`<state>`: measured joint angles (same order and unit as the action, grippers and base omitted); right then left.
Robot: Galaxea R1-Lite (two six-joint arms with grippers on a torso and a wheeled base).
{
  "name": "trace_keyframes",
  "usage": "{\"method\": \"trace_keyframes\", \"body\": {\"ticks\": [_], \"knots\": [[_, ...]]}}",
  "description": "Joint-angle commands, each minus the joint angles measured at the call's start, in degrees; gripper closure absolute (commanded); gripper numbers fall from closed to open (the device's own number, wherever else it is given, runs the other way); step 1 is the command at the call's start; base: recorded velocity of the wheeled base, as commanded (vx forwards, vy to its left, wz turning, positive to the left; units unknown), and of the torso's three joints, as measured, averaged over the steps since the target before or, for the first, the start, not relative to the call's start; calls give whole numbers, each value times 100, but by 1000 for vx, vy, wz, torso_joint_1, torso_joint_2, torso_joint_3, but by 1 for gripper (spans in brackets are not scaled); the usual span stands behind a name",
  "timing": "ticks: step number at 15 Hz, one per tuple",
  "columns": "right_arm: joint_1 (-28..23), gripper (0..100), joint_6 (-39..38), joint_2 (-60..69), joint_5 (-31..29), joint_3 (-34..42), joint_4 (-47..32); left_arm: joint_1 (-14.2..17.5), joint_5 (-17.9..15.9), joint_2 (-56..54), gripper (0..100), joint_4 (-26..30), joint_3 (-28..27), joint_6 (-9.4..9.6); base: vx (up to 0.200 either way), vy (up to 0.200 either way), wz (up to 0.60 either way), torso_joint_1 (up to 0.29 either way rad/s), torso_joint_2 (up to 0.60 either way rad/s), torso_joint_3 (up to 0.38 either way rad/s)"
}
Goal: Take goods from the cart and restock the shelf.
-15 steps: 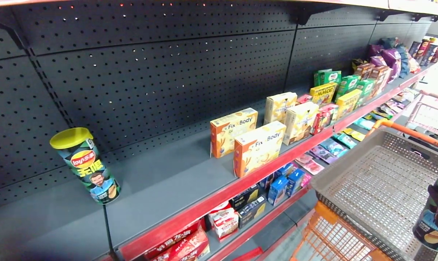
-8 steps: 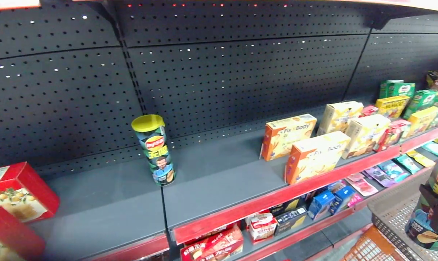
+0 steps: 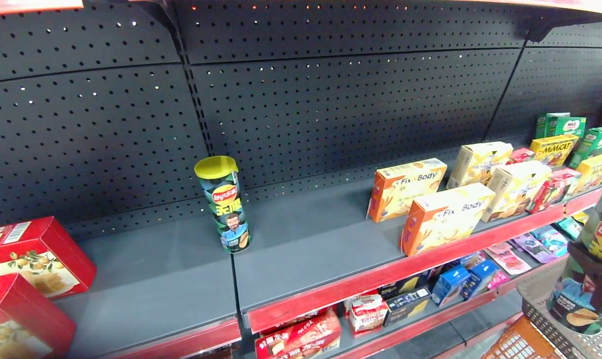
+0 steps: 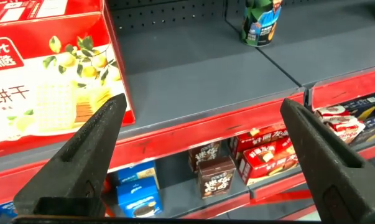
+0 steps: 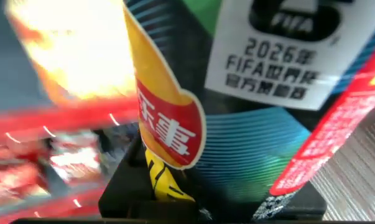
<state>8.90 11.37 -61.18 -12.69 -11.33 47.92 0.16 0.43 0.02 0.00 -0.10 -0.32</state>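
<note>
A chip can with a yellow lid stands upright on the grey shelf, near the back panel. At the right edge, above the grey cart basket, a second chip can hangs upright with my right gripper shut around its lower half. That held can sits close before the right wrist camera, and a black finger presses against it. My left gripper is open and holds nothing, in front of the shelf's red front edge, with the standing can farther off.
Two red biscuit boxes stand at the shelf's left end. Orange boxes and more cartons fill the right part. The shelf floor around the standing can is bare. Lower shelves carry small packs.
The head camera has swung left: the shelf goods slid right, the red boxes came into view and most of the cart left the picture. The right gripper still holds its can.
</note>
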Motion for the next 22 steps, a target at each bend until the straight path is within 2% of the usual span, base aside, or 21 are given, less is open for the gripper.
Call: {"method": "trace_keyframes", "body": {"ticks": [1,3,7,9,10,14,17,19,22], "knots": [[490,100,-153,-315,83,-608,-143,2,1,-2,0,0,1,-3,0,0,0,0,0,0],[648,100,-100,-588,39,-819,-169,2,1,-2,0,0,1,-3,0,0,0,0,0,0],[639,100,49,-799,223,-1372,-178,2,1,-2,0,0,1,-3,0,0,0,0,0,0],[657,100,76,-799,522,-1451,-178,2,1,-2,0,0,1,-3,0,0,0,0,0,0],[754,100,181,-799,425,-1425,-187,2,1,-2,0,0,1,-3,0,0,0,0,0,0],[973,100,190,-781,390,-1434,-178,2,1,-2,0,0,1,-3,0,0,600,0,2,0],[1272,100,155,-728,443,-1346,-90,2,1,-2,0,0,1,-3,0,0,200,2,1,-1],[1791,100,155,-561,408,-1328,-90,2,1,-2,0,0,1,-3,0,0,0,0,0,0],[2160,100,40,-579,821,-1390,-20,2,1,-2,0,0,1,-3,0,0,0,0,0,0]]}}
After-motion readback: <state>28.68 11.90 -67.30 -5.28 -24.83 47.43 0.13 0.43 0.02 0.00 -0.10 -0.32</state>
